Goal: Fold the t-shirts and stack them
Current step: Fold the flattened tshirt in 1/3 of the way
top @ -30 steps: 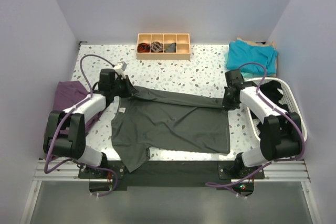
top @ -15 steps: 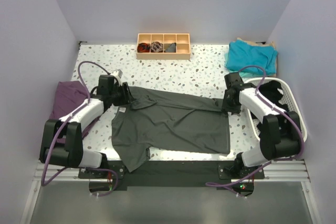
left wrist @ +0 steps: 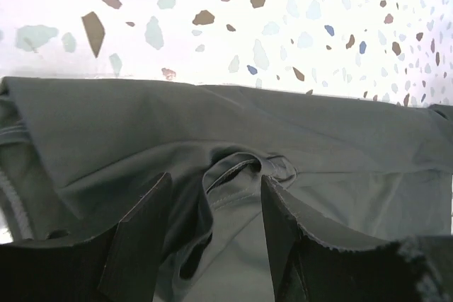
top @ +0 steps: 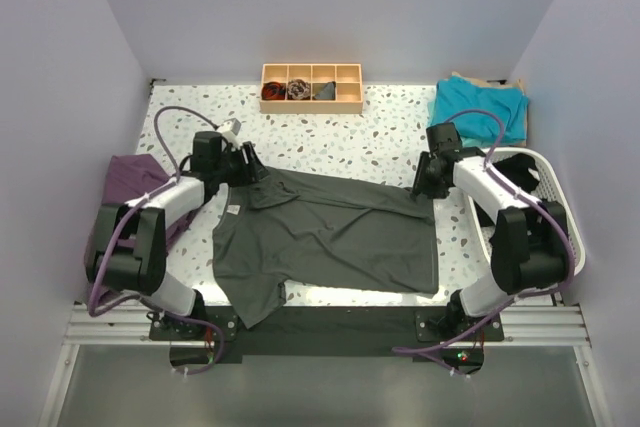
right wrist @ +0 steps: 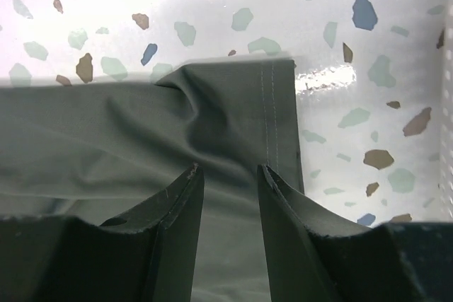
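A dark charcoal t-shirt (top: 330, 232) lies on the speckled table, its far edge folded over toward me. My left gripper (top: 256, 171) hangs open just above the far left corner. In the left wrist view its fingers (left wrist: 141, 238) straddle a puckered seam of the shirt (left wrist: 241, 167) without pinching it. My right gripper (top: 424, 187) stands open over the far right corner; its fingers (right wrist: 177, 210) sit apart above the stitched hem (right wrist: 272, 111). A teal t-shirt (top: 478, 107) lies folded at the back right.
A wooden compartment tray (top: 311, 99) stands at the back centre. A purple cloth (top: 130, 184) lies at the left edge beside the left arm. A white basket (top: 545, 187) holding dark cloth sits at the right edge under the right arm.
Both grippers went from shut to open and let go of the shirt's far edge, which now rests on the table. Both still hover just over the cloth.
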Controlling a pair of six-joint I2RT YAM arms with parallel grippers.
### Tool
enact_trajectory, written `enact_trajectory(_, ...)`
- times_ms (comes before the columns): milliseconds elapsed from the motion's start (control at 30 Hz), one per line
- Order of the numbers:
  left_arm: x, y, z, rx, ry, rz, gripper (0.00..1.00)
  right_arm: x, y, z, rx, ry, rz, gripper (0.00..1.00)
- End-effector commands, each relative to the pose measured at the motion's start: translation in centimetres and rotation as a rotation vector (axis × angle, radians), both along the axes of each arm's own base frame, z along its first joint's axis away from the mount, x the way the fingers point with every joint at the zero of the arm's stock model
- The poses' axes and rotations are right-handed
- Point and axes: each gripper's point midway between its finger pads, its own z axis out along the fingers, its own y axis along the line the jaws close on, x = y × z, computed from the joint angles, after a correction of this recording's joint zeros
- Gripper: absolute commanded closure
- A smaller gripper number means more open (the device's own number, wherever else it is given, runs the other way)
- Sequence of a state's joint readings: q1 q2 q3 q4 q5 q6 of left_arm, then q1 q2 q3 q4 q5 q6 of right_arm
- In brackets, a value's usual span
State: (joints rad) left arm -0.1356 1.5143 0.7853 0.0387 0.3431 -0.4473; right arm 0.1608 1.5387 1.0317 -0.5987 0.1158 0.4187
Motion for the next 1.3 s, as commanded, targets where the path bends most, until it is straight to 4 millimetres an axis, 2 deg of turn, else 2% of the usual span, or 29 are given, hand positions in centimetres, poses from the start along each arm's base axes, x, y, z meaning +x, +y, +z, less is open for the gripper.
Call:
enact_trajectory(0,2.4,-2.5,1.9,-0.102,-0.082,-0.072,0.43,2.2,1.5,0.4,0.068,-0.046,0.028,0.61)
enact_trajectory(100,2.4,-2.7,0.8,-0.101,-0.045,-0.082,0.44,1.6,2.0,-0.4,0.089,-0.015,0.041,0.63)
enact_trajectory(167,1.8,-2.4,-0.5,-0.076,0.002,-0.075,0.44,0.4,2.2,-1.0,0.088,0.016,0.052,0.64)
enact_trajectory(333,-0.5,-1.2,-3.6,-0.002,0.123,-0.052,0.46,-3.3,3.1,-3.6,0.114,0.121,0.086,0.66)
enact_trajectory(467,-2.3,-0.2,-4.7,0.050,0.175,-0.035,0.46,-5.4,3.3,-5.1,0.110,0.174,0.101,0.68)
enact_trajectory(600,-2.8,-0.7,-3.1,0.018,0.137,-0.064,0.46,-6.4,3.6,-5.3,0.107,0.186,0.121,0.71)
enact_trajectory(700,-2.9,-2.6,0.0,-0.076,0.034,-0.149,0.46,-6.4,3.7,-5.3,0.104,0.179,0.120,0.71)
enact_trajectory(733,-3.4,-3.6,1.2,-0.125,0.009,-0.204,0.46,-6.4,3.6,-5.3,0.104,0.180,0.118,0.71)
enact_trajectory(867,-4.6,-5.2,3.4,-0.189,-0.027,-0.309,0.47,-6.3,3.8,-5.5,0.104,0.185,0.128,0.71)
enact_trajectory(933,-5.1,-5.2,3.5,-0.184,-0.021,-0.321,0.48,-6.2,3.8,-5.5,0.100,0.186,0.129,0.71)
enact_trajectory(1033,-5.9,-4.6,2.4,-0.151,0.028,-0.299,0.50,-6.1,3.9,-5.4,0.101,0.182,0.133,0.70)
enact_trajectory(1100,-5.9,-3.8,2.0,-0.108,0.037,-0.251,0.45,-6.0,4.0,-5.2,0.107,0.174,0.135,0.70)
enact_trajectory(1133,-5.2,-2.6,1.5,-0.055,0.033,-0.181,0.43,-6.0,4.0,-5.2,0.110,0.171,0.137,0.70)
enact_trajectory(1267,-3.5,-0.3,1.4,0.038,-0.017,-0.037,0.40,-5.9,4.3,-5.2,0.123,0.169,0.145,0.70)
